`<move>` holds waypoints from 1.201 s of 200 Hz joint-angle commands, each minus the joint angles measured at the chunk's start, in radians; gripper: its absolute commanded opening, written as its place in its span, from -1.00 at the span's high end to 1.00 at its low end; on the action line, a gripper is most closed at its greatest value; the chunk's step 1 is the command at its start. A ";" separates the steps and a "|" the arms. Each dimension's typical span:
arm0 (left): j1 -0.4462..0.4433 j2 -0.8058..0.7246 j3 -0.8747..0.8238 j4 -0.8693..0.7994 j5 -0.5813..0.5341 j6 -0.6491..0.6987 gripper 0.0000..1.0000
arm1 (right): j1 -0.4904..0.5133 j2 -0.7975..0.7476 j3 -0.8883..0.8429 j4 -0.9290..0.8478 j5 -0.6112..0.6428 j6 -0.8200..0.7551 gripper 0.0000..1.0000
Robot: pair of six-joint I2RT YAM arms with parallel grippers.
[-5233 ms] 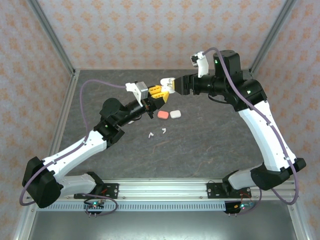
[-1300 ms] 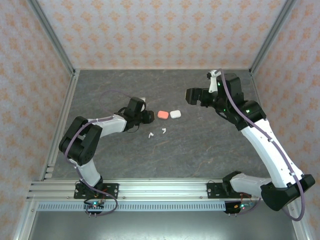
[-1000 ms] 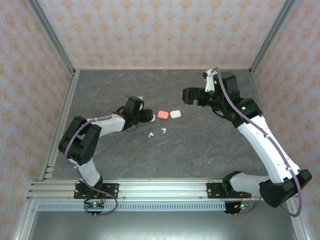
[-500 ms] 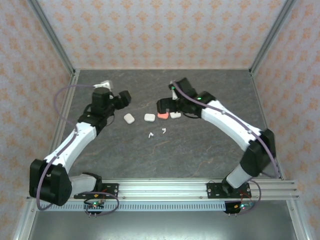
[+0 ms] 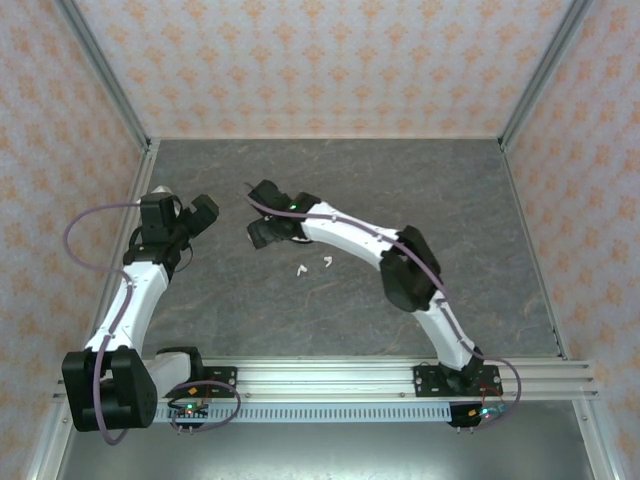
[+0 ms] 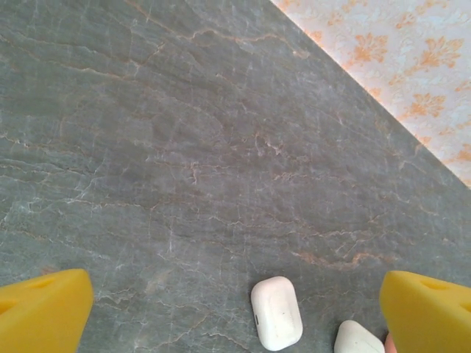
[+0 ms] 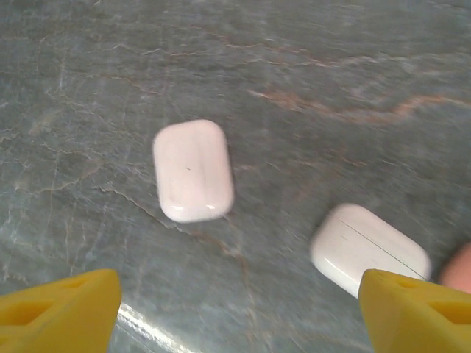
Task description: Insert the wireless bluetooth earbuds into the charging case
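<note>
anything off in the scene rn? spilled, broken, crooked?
Nothing broken or spilled. Two white earbuds lie loose on the table, outside any case. Both white charging cases look shut and sit skewed to each other.

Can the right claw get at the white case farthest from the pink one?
Probably yes: the right claw is open and pointed at that case, nothing lies between, and the next case sits apart from it.
</note>
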 commanded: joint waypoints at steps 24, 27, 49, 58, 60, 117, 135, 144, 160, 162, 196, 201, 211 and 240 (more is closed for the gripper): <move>0.019 -0.026 -0.013 -0.026 0.032 -0.015 -1.00 | 0.007 0.222 0.274 -0.141 0.103 -0.068 -0.64; 0.019 -0.026 -0.013 -0.026 0.034 -0.015 -1.00 | 0.008 0.236 0.293 -0.147 0.102 -0.070 -0.64; 0.021 -0.027 -0.014 -0.030 0.034 -0.014 -1.00 | 0.009 0.310 0.376 -0.162 0.088 -0.080 -0.61; 0.021 -0.029 -0.015 -0.032 0.032 -0.012 -1.00 | 0.008 0.329 0.394 -0.161 0.086 -0.085 -0.59; 0.021 -0.029 -0.015 -0.032 0.031 -0.013 -1.00 | 0.009 0.333 0.398 -0.161 0.087 -0.086 -0.58; 0.023 -0.028 -0.018 -0.026 0.030 -0.018 -1.00 | 0.012 0.383 0.425 -0.154 0.053 -0.106 -0.33; 0.023 -0.029 -0.020 -0.025 0.030 -0.020 -1.00 | 0.011 0.388 0.426 -0.165 0.044 -0.105 -0.23; 0.023 -0.029 -0.020 -0.024 0.031 -0.021 -1.00 | 0.012 0.387 0.424 -0.169 0.037 -0.106 -0.19; 0.023 -0.029 -0.021 -0.026 0.032 -0.021 -1.00 | 0.012 0.387 0.424 -0.177 0.027 -0.110 -0.12; 0.023 -0.029 -0.020 -0.025 0.032 -0.020 -1.00 | 0.012 0.387 0.423 -0.180 0.025 -0.110 -0.11; 0.023 -0.030 -0.012 -0.036 0.045 -0.008 -1.00 | 0.012 0.360 0.410 -0.207 -0.029 -0.137 0.06; 0.023 -0.031 -0.011 -0.037 0.050 -0.005 -1.00 | 0.011 0.347 0.397 -0.205 -0.030 -0.142 0.09; 0.023 -0.029 -0.008 -0.038 0.064 0.000 -0.98 | 0.012 0.308 0.362 -0.188 -0.022 -0.149 0.13; 0.023 -0.026 0.015 -0.046 0.130 0.019 -0.88 | 0.009 0.146 0.218 -0.099 0.020 -0.191 0.16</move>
